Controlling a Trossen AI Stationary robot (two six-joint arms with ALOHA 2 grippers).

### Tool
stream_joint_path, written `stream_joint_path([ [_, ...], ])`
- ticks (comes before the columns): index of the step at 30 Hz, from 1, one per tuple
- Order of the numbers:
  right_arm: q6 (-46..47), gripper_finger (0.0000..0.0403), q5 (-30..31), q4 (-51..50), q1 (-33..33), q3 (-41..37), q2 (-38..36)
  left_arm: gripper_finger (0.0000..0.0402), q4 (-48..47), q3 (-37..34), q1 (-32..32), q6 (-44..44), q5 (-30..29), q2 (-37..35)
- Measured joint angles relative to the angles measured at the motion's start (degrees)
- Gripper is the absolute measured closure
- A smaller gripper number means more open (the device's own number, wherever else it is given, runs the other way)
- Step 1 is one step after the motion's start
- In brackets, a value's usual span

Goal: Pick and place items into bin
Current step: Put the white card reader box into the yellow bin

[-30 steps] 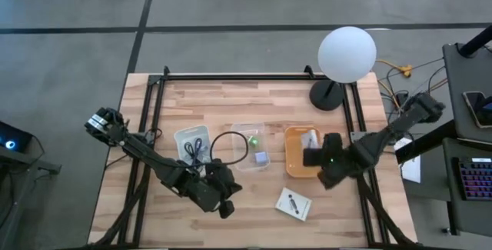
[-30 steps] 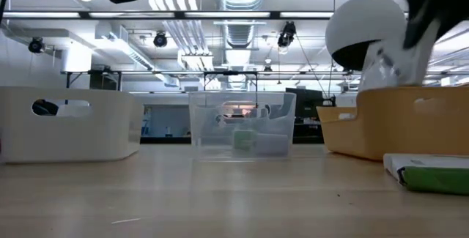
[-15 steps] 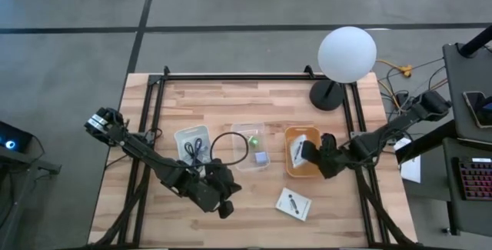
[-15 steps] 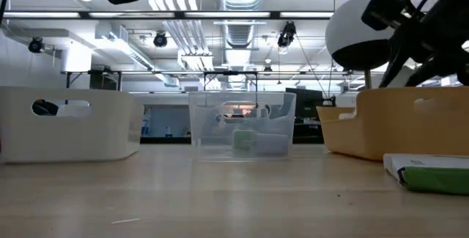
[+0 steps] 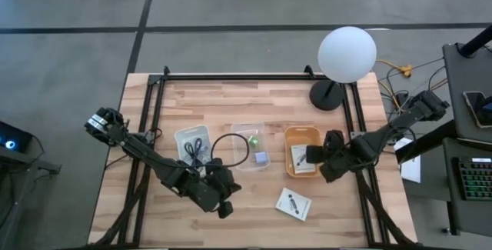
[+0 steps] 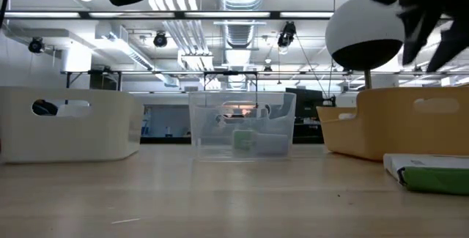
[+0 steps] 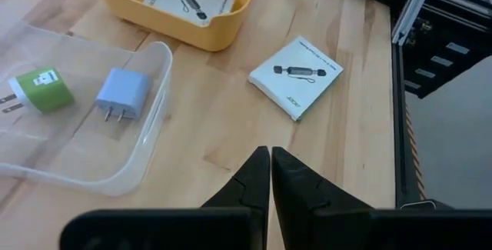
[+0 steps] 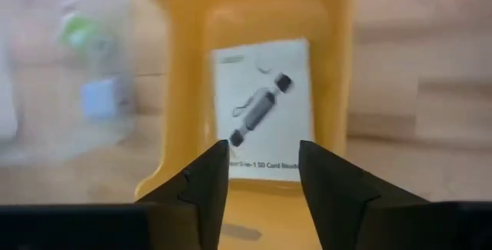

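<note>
A white printed packet [image 8: 261, 108] lies flat on the floor of the orange tray [image 5: 304, 130]. My right gripper [image 8: 263, 165] hovers open above the tray's right side, over the packet [image 5: 300, 158] and apart from it. A second packet [image 7: 296, 67] rests flat on the wood near the table's near edge [image 5: 294, 204]. The clear tray [image 7: 154, 127] holds a green cube-like plug [image 7: 42, 90] and a lavender one [image 7: 123, 95]. My left gripper [image 7: 270, 158] waits shut above the near part of the table [image 5: 224, 204]. Black cables lie in the white tray [image 5: 192, 144].
A black cable loop [image 5: 231, 148] hangs over the gap between the white and clear trays. A white globe lamp [image 5: 347, 54] stands at the far right corner. Black frame rails run along the table's left, right and far sides. Bare wood lies between the trays and the near edge.
My right gripper stayed above the orange tray and sank a little, shifting toward the right edge. The packet that was up at its fingers a second ago has dropped and now lies flat on the tray floor, apart from the gripper.
</note>
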Motion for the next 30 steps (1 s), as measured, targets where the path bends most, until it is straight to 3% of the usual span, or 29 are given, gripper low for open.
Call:
stream_joint_path([
  [5, -22.88, 0.0246, 5.47, -0.23, 4.49, 8.38, 2.41, 0.0402, 0.00, -0.08, 0.00, 0.18, -0.03, -0.03],
  [7, -32.68, 0.0246, 2.89, 0.06, 5.98, 12.32, 5.07, 0.0402, 0.02, -0.30, 0.12, 0.22, -0.04, -0.07],
  [10, -38.61, 0.0247, -3.88, -1.75, 7.56, 16.97, 10.24, 0.0402, 0.11, -0.79, 0.81, -0.21, 0.02, -0.07],
  [15, -40.15, 0.0250, -18.71, -0.48, 8.24, 19.93, 19.36, 0.0402, 1.08, -1.01, 3.27, 2.79, 7.45, -0.07],
  [18, -39.34, 0.0268, -22.45, 3.50, 9.75, 20.12, 24.19, 0.0402, 4.07, -1.97, 4.08, 5.69, 9.42, -0.09],
  [25, -30.40, 0.0379, -23.26, 11.10, 13.42, 20.19, 32.18, 0.0402, 8.22, -2.72, 4.02, 6.96, 11.26, -0.09],
  [30, -20.49, 0.0390, -20.50, 9.26, 16.58, 20.19, 35.25, 0.0402, 15.65, -2.58, 3.79, 5.60, 13.50, 1.09],
])
